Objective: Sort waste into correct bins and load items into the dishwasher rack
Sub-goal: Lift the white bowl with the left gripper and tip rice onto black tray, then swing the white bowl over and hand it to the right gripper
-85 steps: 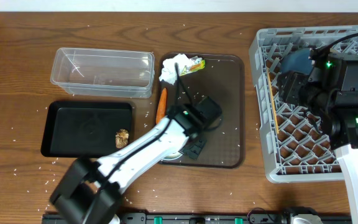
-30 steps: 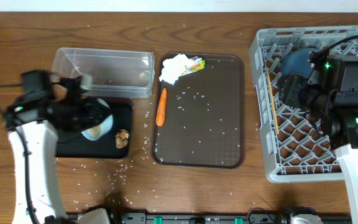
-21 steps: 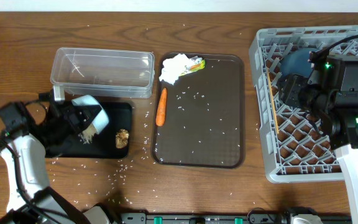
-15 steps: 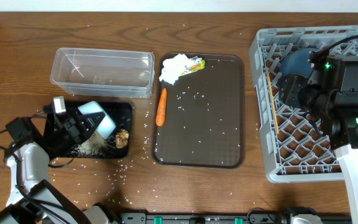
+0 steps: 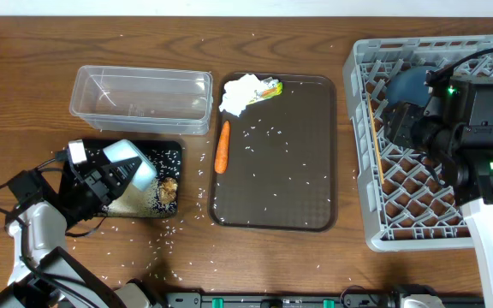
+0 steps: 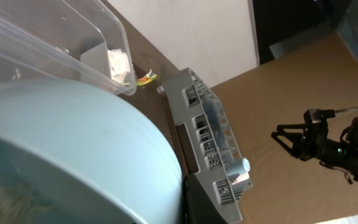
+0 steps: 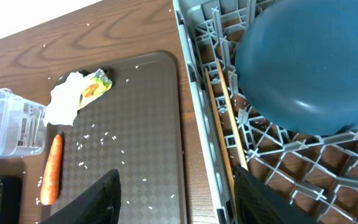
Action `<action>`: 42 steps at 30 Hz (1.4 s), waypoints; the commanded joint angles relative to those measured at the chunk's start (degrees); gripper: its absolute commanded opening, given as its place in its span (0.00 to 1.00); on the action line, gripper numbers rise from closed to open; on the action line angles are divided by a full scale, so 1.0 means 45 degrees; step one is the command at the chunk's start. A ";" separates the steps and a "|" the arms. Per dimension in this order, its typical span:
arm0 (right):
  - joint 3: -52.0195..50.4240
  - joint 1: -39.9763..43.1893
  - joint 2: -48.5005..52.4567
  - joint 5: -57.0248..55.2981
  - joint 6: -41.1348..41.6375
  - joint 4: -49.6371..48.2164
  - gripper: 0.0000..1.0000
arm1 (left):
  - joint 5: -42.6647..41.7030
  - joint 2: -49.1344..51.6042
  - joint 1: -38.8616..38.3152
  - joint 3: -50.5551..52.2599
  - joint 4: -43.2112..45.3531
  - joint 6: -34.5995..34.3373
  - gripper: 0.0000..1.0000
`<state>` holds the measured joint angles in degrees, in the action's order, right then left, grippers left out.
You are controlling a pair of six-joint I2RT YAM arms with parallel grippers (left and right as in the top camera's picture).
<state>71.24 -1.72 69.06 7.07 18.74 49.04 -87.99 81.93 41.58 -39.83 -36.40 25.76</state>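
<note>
Clamped the light-blue cup (image 5: 135, 167) in the left gripper (image 5: 109, 175), tipped over the black tray (image 5: 165, 147) at lower left. Hung the right gripper (image 7: 179, 196) spread, empty, over the dishwasher rack (image 5: 366, 214) at far right, well apart from that cup.

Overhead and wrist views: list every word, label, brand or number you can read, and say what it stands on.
No text can be read in any view.
The yellow-green wrapper carries coloured print, too small and blurred to read.
The light-blue cup and the dishwasher rack show no legible lettering.

Orange carrot (image 5: 222, 146), dark-blue bowl (image 7: 303, 68), light-grey lattice rack (image 5: 359, 145)
</note>
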 commanded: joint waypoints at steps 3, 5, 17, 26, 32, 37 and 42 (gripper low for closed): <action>0.0010 0.0092 -0.0063 0.0068 0.0117 0.0015 0.54 | 0.0000 -0.0034 0.0102 0.0102 -0.0763 0.1253 0.07; 0.0010 0.0092 -0.0063 0.0068 0.0121 0.0010 0.53 | -0.0495 -0.0029 0.0102 0.0199 -0.1185 0.1200 0.06; 0.0010 0.0092 -0.0121 0.0204 0.0117 0.0141 0.53 | 0.0311 0.0010 0.0049 0.0238 -0.1559 0.1316 0.06; 0.0010 0.0087 -0.0131 0.0301 0.0107 0.0165 0.54 | 0.1919 -0.0743 -0.2239 -0.0816 -0.1564 0.0219 0.06; 0.0010 0.0097 -0.0131 0.0287 0.0107 0.0340 0.54 | 0.3497 -0.2195 -0.4201 -0.1875 -0.0170 -0.2307 0.06; 0.0010 0.0563 -0.0131 -0.0325 0.0228 0.0223 0.55 | 0.3041 -0.2686 -0.5838 -0.1885 0.5168 -0.7189 0.06; 0.0010 0.1807 -0.0131 -0.0699 0.0597 0.0262 0.57 | 0.3934 -0.1880 -0.8451 -0.1885 1.2002 -1.1492 0.06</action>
<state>71.22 3.53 69.04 5.78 19.55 49.98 -73.17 71.55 9.15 -47.59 9.98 -8.71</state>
